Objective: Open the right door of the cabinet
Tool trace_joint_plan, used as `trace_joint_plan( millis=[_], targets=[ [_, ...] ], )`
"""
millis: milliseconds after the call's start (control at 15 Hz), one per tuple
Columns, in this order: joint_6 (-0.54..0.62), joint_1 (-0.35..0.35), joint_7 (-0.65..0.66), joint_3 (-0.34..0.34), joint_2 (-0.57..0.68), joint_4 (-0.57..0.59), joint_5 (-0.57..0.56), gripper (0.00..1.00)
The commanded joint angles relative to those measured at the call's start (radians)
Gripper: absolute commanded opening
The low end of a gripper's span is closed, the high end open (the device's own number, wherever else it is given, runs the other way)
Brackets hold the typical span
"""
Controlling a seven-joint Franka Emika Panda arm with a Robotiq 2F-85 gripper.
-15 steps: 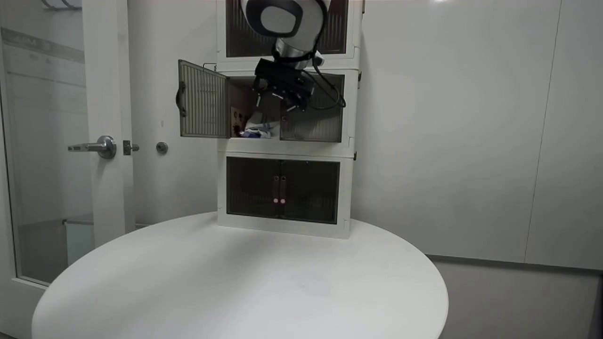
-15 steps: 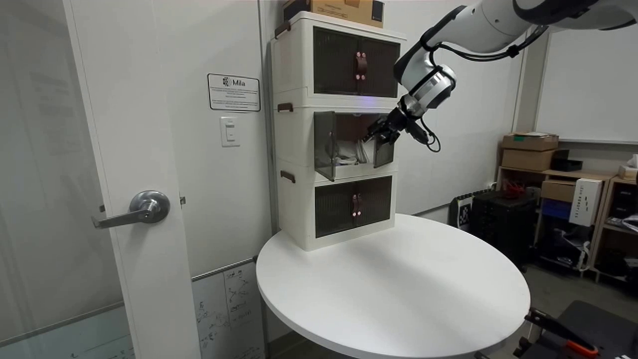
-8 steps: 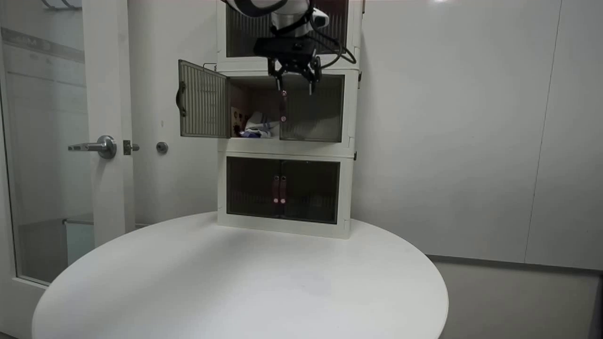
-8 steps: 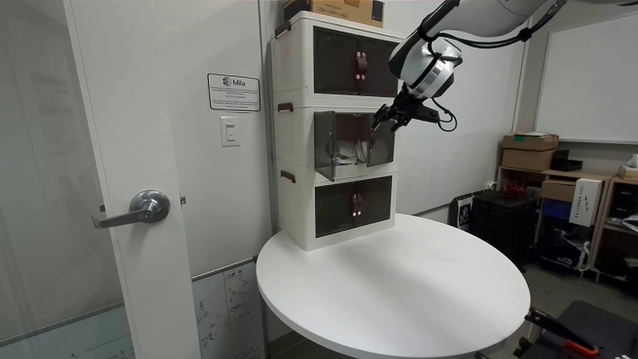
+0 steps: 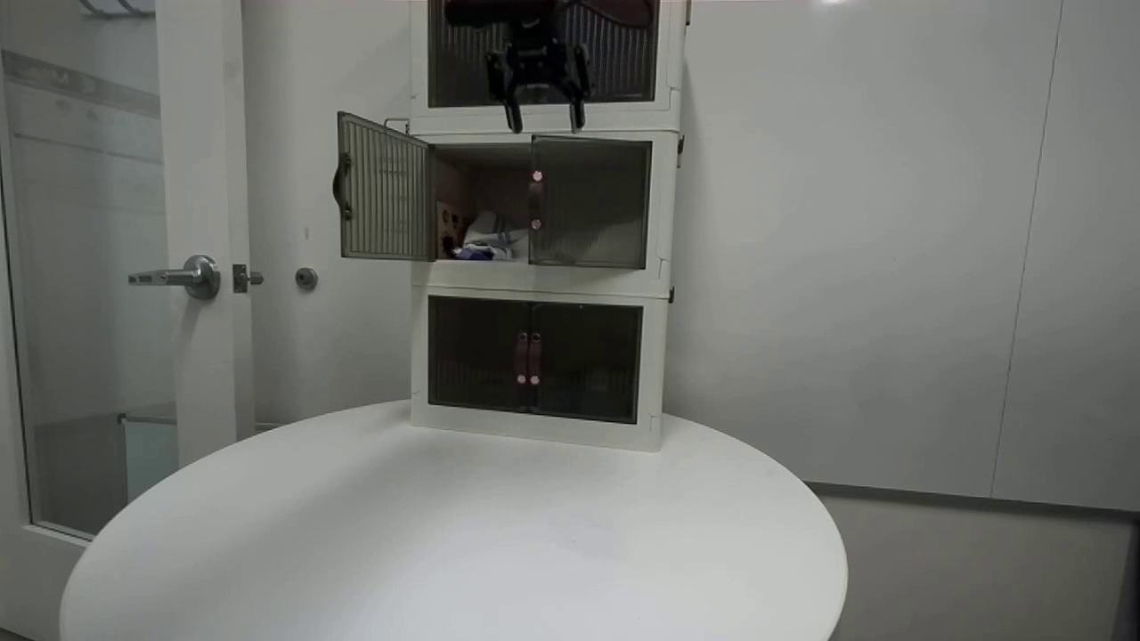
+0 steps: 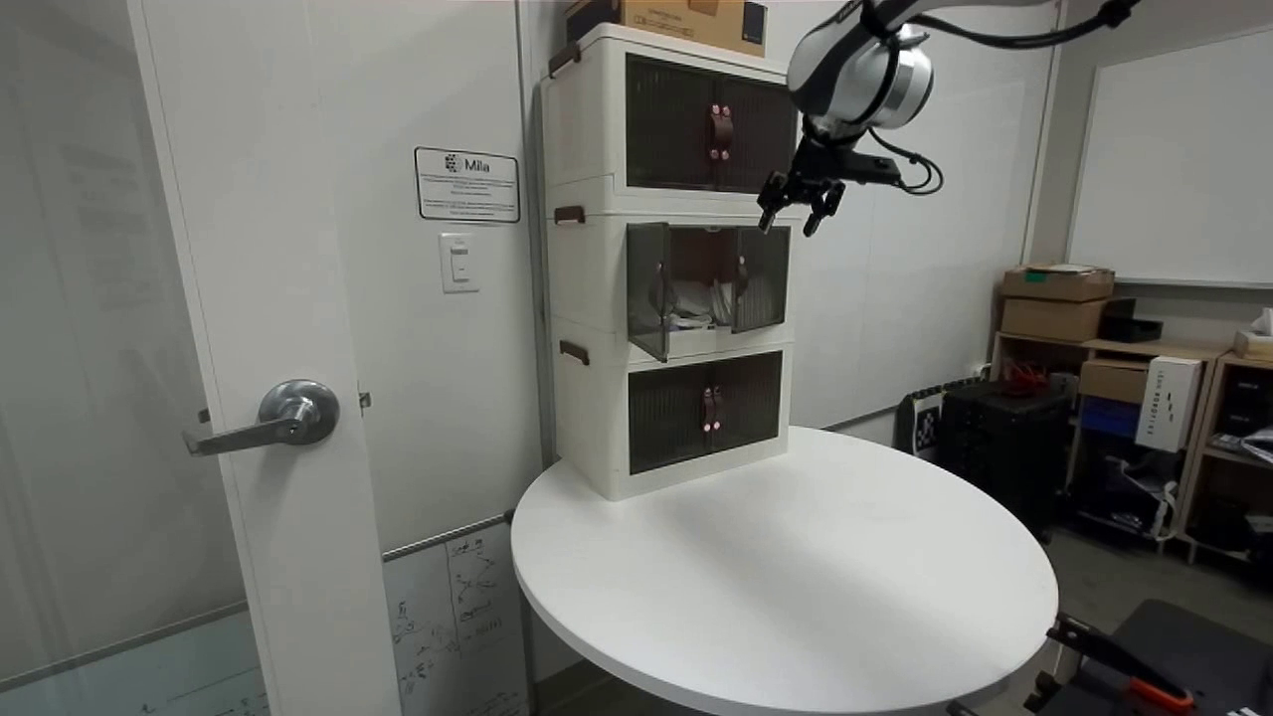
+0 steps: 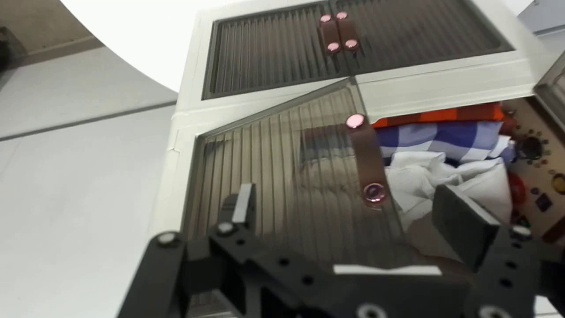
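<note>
The cabinet (image 5: 539,434) is a white-framed stack of three tiers, in both exterior views (image 6: 587,283). Its middle tier's right door (image 5: 595,205) is a dark see-through panel standing slightly ajar, its free edge out from the frame (image 6: 764,283). A brown strap handle with pink studs (image 7: 367,154) runs along that edge. My gripper (image 5: 546,125) is open and empty, pointing down above the door and in front of the cabinet, apart from it in an exterior view (image 6: 789,225). In the wrist view the open jaws (image 7: 344,194) show the door panel between and behind them.
The left door (image 5: 385,189) of the middle tier stands wide open. Cloths (image 7: 441,170) lie inside that tier. The bottom tier's doors (image 5: 534,361) are shut. A white round table (image 6: 786,587) carries the cabinet. A cardboard box (image 6: 691,22) sits on top.
My gripper has risen and drawn back from the right door, turning from a sideways tilt to point down. The door's free edge swung slightly back toward the frame, then stayed still.
</note>
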Motion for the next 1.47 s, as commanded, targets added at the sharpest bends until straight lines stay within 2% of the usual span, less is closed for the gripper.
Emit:
trace_joint_plan(
  millis=[0,267,533,933,1400],
  targets=[
    [-0.222,0.050,0.216,0.005,-0.059,0.096,-0.154,1.00],
    [-0.366,0.095,0.530,0.017,-0.008,0.259,-0.291,1.00],
    [-0.425,0.127,0.789,0.012,0.087,0.381,-0.346,1.00],
    [-0.431,0.135,1.011,-0.004,0.236,0.523,-0.343,1.00],
    [-0.455,0.128,1.144,-0.047,0.358,0.641,-0.354,1.00]
  ],
)
